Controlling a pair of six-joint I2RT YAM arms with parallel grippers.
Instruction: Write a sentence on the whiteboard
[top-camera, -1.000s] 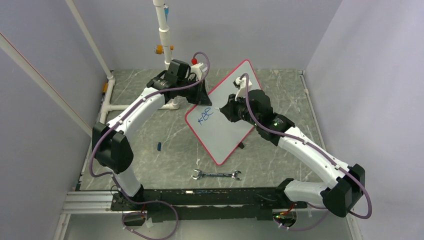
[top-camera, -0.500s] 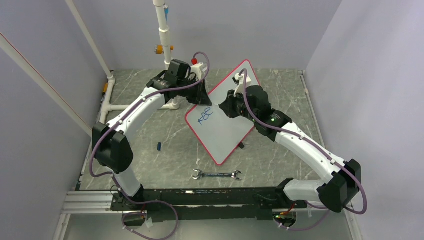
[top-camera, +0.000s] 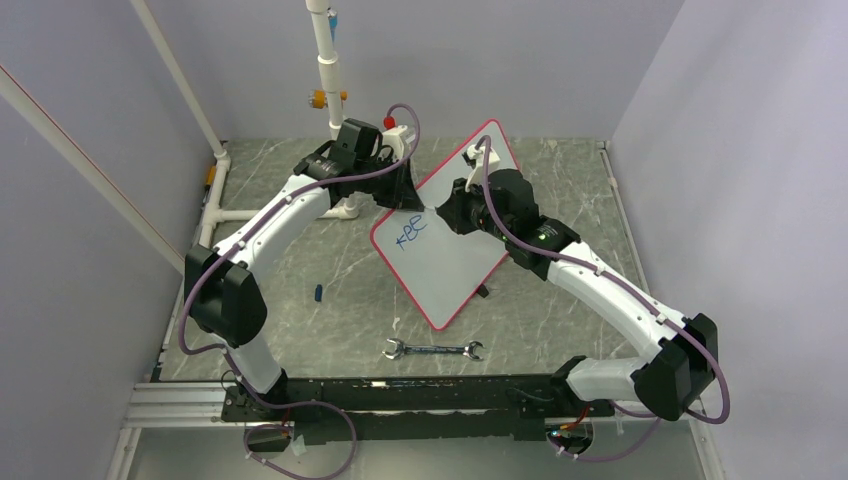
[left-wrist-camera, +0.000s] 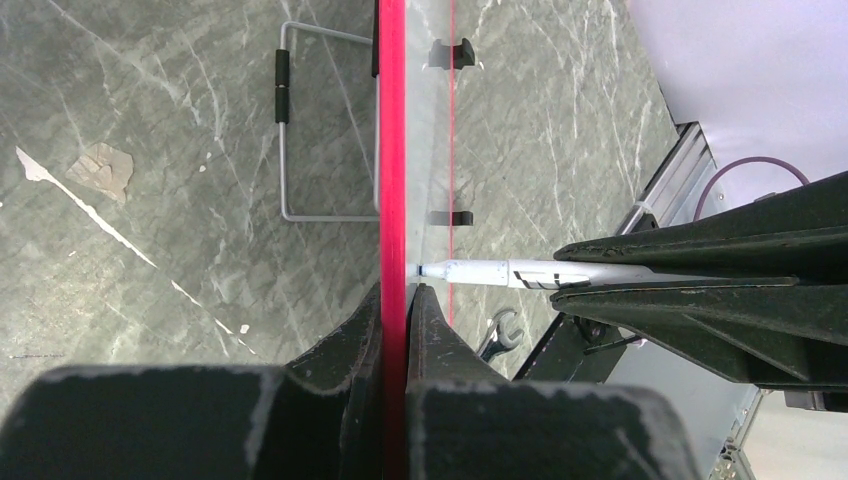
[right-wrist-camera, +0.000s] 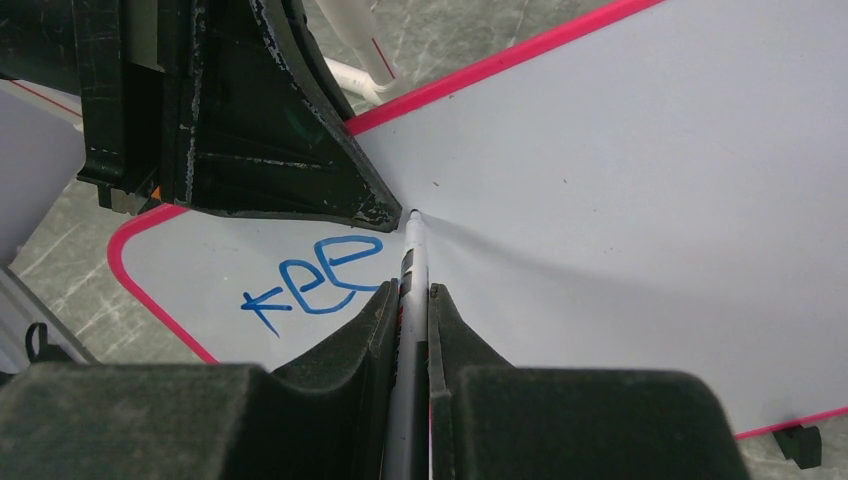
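Note:
The whiteboard (top-camera: 452, 262) stands tilted on the table, white with a red-pink rim (left-wrist-camera: 391, 150). My left gripper (left-wrist-camera: 396, 290) is shut on its upper left edge and shows as a dark block (right-wrist-camera: 250, 130) in the right wrist view. The sentence (right-wrist-camera: 315, 280) is blue handwriting reading "kee" (top-camera: 410, 232) near the board's left corner. My right gripper (right-wrist-camera: 408, 288) is shut on a white marker (right-wrist-camera: 412, 250). The marker's tip (left-wrist-camera: 418, 270) meets the board face just right of the letters, close under the left gripper's finger.
A silver wrench (top-camera: 432, 350) lies on the grey marbled table in front of the board. A small blue cap (top-camera: 318, 293) lies to the left. White pipes (top-camera: 328, 70) rise at the back. A wire stand (left-wrist-camera: 285, 150) shows behind the board.
My right arm has shifted a little back along the board, carrying the marker tip toward the left gripper. The letters look the same. The left arm has not moved.

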